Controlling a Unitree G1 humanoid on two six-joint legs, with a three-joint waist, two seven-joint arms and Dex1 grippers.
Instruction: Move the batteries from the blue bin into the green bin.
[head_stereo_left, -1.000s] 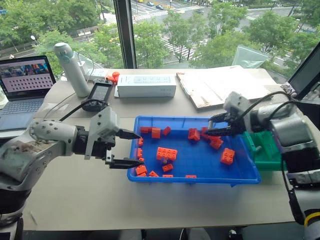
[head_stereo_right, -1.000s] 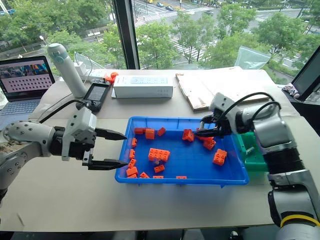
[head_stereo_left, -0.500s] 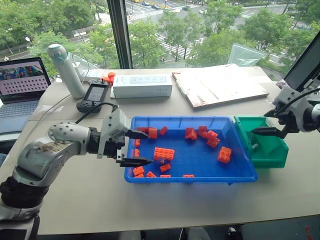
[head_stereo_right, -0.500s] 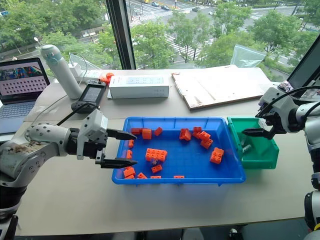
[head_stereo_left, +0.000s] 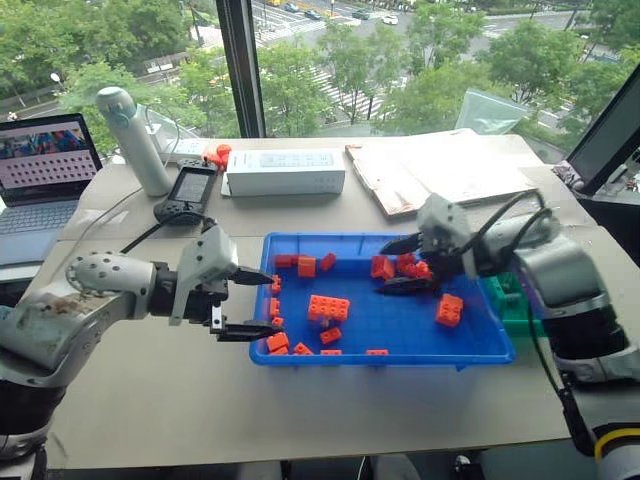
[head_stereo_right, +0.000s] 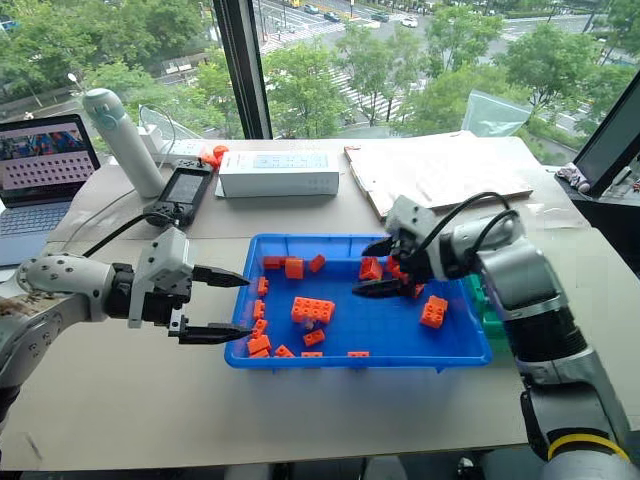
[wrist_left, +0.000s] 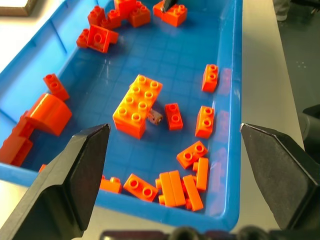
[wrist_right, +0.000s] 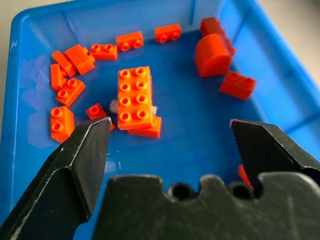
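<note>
Both grippers gaped empty over the blue bin (head_stereo_left: 490, 345)

A battery (wrist_left: 156, 118) lay half-hidden beside the big orange brick (wrist_left: 137, 105) — ahead of the left gripper (head_stereo_left: 258, 303) at the rim. The right gripper (head_stereo_left: 392, 266) hung among scattered small bricks (wrist_right: 67, 91); the green bin (head_stereo_left: 515, 305) sat behind its arm.

Looks like an office or research lab on an upper floor. Tall window (head_stereo_left: 330, 60) across the top of the frame, looking down on treetops and a street with crosswalks far below. Pale counter (head_stereo_left: 300, 410) filling the lower part, set up as a test bench. Open laptop (head_stereo_left: 45, 170) at upper left showing a grid of thumbnails, beside a white thermos bottle (head_stereo_left: 132, 138), a black handheld device (head_stereo_left: 190, 192) on a cable, and a long white box (head_stereo_left: 285, 172). Flat cardboard sheet (head_stereo_left: 440, 175) at upper right; dark monitor edge (head_stereo_left: 608, 140) at far right.
</note>
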